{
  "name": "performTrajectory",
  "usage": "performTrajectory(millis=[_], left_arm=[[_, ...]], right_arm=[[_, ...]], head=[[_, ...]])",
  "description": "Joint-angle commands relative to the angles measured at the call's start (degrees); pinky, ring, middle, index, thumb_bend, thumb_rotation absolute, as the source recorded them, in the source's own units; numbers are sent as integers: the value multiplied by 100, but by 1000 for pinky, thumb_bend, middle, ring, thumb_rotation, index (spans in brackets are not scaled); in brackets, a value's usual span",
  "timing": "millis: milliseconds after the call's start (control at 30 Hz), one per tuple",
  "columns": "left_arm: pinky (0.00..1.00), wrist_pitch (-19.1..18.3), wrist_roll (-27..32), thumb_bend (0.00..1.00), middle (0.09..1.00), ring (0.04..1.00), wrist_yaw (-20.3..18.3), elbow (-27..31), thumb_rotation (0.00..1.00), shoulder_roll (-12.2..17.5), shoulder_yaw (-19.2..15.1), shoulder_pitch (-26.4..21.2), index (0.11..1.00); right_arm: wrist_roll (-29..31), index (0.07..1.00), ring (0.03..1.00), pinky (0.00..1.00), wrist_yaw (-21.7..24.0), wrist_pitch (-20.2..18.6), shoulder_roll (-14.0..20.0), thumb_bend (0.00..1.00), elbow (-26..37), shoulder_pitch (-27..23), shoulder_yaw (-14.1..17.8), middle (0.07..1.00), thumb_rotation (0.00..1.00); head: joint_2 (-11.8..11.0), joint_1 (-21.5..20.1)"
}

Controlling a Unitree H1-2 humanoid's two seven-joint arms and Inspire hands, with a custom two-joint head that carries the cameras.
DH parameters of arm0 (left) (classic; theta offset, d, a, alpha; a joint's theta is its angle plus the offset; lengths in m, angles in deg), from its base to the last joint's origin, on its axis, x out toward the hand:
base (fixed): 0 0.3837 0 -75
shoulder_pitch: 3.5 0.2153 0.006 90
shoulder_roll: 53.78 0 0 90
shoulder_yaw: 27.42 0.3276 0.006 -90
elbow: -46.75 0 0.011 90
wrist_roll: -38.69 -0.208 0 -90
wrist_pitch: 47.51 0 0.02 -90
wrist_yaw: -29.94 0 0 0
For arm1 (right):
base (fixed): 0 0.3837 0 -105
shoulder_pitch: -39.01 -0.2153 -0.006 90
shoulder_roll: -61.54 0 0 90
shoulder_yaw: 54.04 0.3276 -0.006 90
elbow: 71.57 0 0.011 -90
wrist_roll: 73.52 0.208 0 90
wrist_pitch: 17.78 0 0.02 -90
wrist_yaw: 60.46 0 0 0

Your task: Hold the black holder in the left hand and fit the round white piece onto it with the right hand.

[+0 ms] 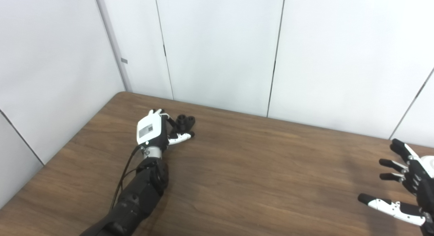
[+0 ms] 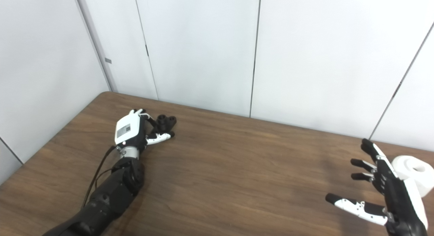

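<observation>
The left hand (image 2: 130, 131) reaches the black holder (image 2: 165, 122) near the counter's (image 2: 237, 175) far left corner; finger closure cannot be confirmed. The right hand (image 2: 383, 192), fingers apart, hovers beside the round white piece (image 2: 415, 171). Risk: a partial grasp may topple the holder.

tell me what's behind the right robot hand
A round white piece with a centre hole sits on the brown wooden table just behind the open right robot hand. The hand covers its near lower side, so contact cannot be judged.
</observation>
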Motion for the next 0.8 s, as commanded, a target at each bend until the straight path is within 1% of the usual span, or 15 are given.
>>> performTrajectory(millis=[0, 100, 333, 500, 567, 633, 700, 733, 767], left_arm=[[780, -68, -123, 525, 846, 913, -12, -296, 55, -169, 186, 150, 480], [796, -11, -92, 524, 845, 911, -24, -289, 54, -142, 207, 160, 479], [835, -27, -142, 524, 832, 900, -27, -141, 53, -120, 294, 210, 480], [832, -35, -180, 524, 836, 903, -66, -89, 53, -99, 388, 241, 480], [814, -14, -209, 524, 834, 898, -64, -68, 54, -91, 443, 258, 480], [797, 102, -207, 525, 830, 896, -79, -71, 55, -81, 505, 269, 479], [803, 464, -106, 525, 831, 907, -84, -39, 55, -76, 546, 303, 479], [781, 589, -75, 524, 831, 916, -73, -34, 55, -73, 560, 313, 480], [773, 823, 34, 524, 831, 919, -199, 83, 55, -85, 588, 364, 480]], right_arm=[[26, 927, 798, 659, -38, 91, 68, 678, 255, -106, 49, 927, 0], [39, 932, 805, 670, -43, 118, 67, 671, 232, -103, 54, 931, 0], [90, 934, 808, 684, -43, 136, 79, 672, 205, -85, 91, 933, 0], [120, 935, 810, 696, -32, 162, 84, 675, 196, -99, 91, 935, 0], [144, 934, 811, 703, -26, 184, 90, 673, 193, -111, 91, 938, 0], [160, 931, 812, 702, -30, 211, 84, 673, 176, -129, 86, 944, 0], [115, 926, 804, 688, -44, 207, 76, 677, 169, -153, 64, 942, 0], [97, 924, 800, 679, -49, 208, 73, 680, 164, -162, 55, 941, 0], [79, 924, 798, 676, -47, 207, 75, 681, 149, -182, 42, 940, 0]], head=[[9, -1], [17, -10], [48, -14], [48, -14], [79, -45], [81, -67], [82, -159], [81, -194], [76, -247]])
